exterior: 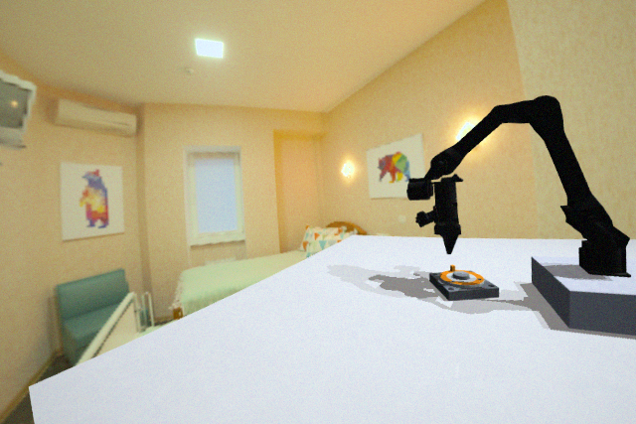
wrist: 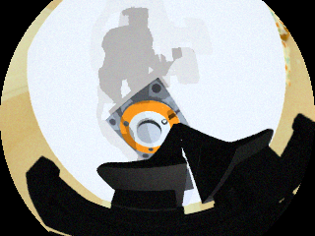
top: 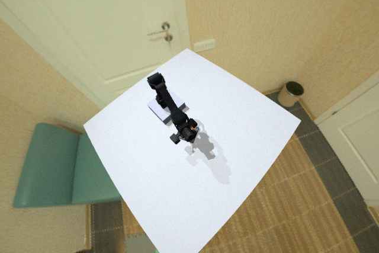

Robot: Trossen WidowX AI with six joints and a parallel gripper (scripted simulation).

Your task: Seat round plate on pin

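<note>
The round plate, an orange ring (exterior: 445, 279) (wrist: 148, 105) with a white inner ring, sits around the grey post (exterior: 460, 274) (wrist: 149, 132) on the square dark base (exterior: 472, 294) (wrist: 142, 94). It looks about flat. The orange tab (exterior: 452, 268) (wrist: 172, 115) stands up at the plate's rim. Beside it in the wrist view is a small dark-rimmed circle (wrist: 164, 121) with a light centre, perhaps the pin in the hole; too small to be sure. My gripper (exterior: 449, 252) (wrist: 176, 127) is shut and empty, above the plate near the tab, with a visible gap below its tips. The arm covers most of the plate in the top view.
The arm's block-shaped mount (top: 157, 111) (exterior: 590, 306) stands on the white table (top: 238, 115) (exterior: 287, 337), beyond a gap from the base. The arm's shadow falls across the table beside the base.
</note>
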